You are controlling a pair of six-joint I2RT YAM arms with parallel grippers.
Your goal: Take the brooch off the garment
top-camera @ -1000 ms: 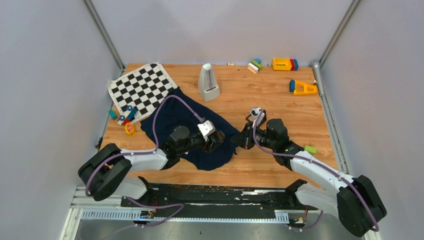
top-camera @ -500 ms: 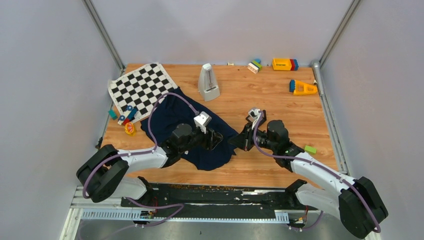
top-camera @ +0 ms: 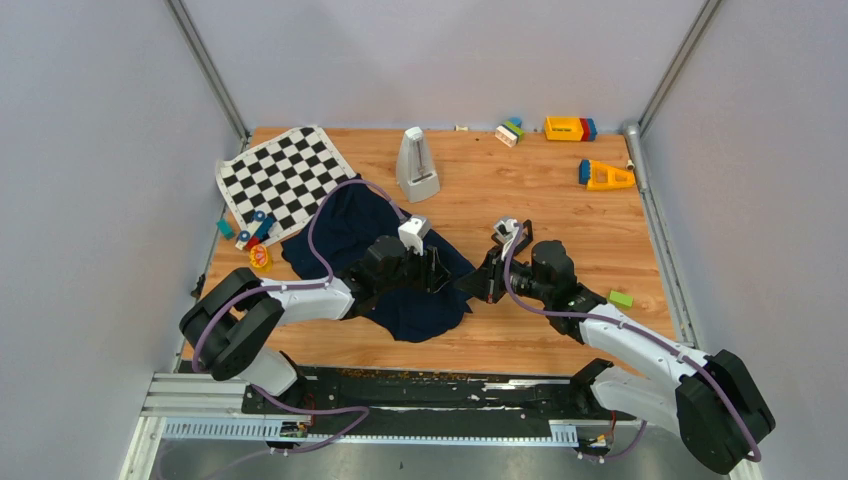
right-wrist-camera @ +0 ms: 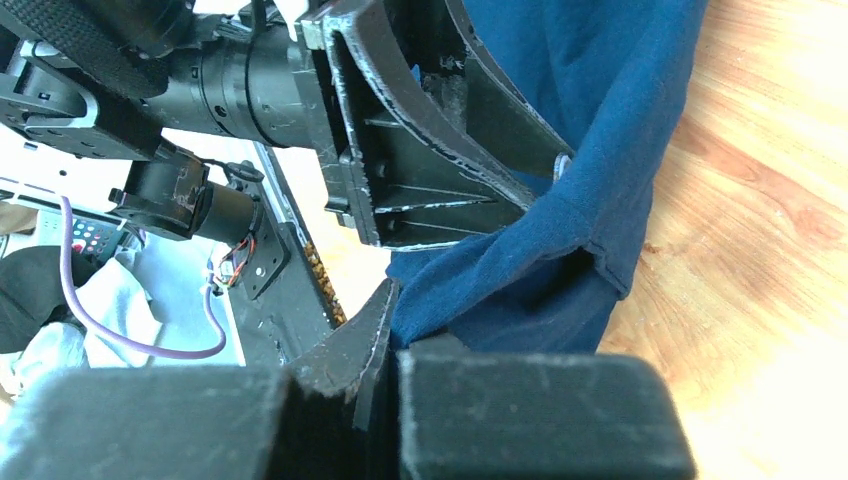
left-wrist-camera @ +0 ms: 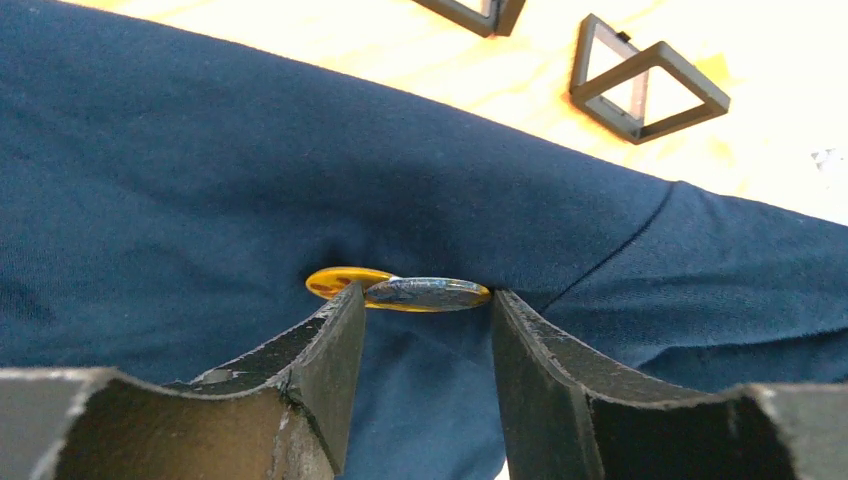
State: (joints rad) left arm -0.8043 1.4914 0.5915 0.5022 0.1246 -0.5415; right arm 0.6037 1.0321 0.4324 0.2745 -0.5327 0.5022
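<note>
The garment (top-camera: pixel 345 230), a dark navy shirt, lies crumpled at centre-left of the table. My left gripper (top-camera: pixel 432 272) rests on its right part. In the left wrist view the brooch (left-wrist-camera: pixel 430 293) is seen edge-on, a silvery disc with a yellow underside on the cloth (left-wrist-camera: pixel 300 180). It spans the gap between my left fingertips (left-wrist-camera: pixel 422 300) and touches both. My right gripper (top-camera: pixel 478 285) is shut on the garment's right edge. In the right wrist view blue cloth (right-wrist-camera: pixel 600 120) is pinched at its tips (right-wrist-camera: pixel 395 330), with the left gripper (right-wrist-camera: pixel 440 170) just beyond.
A checkered mat (top-camera: pixel 285 175) lies at back left with small toys (top-camera: pixel 255 235) at its near edge. A white metronome-like object (top-camera: pixel 417 165) stands behind the garment. Coloured blocks (top-camera: pixel 570 128) (top-camera: pixel 605 176) sit at back right, a green block (top-camera: pixel 621 298) at right. Black square frames (left-wrist-camera: pixel 645 90) lie past the cloth.
My left arm has lowered its gripper a little over the garment, still close to the right gripper. The right gripper has kept its hold and barely moved.
</note>
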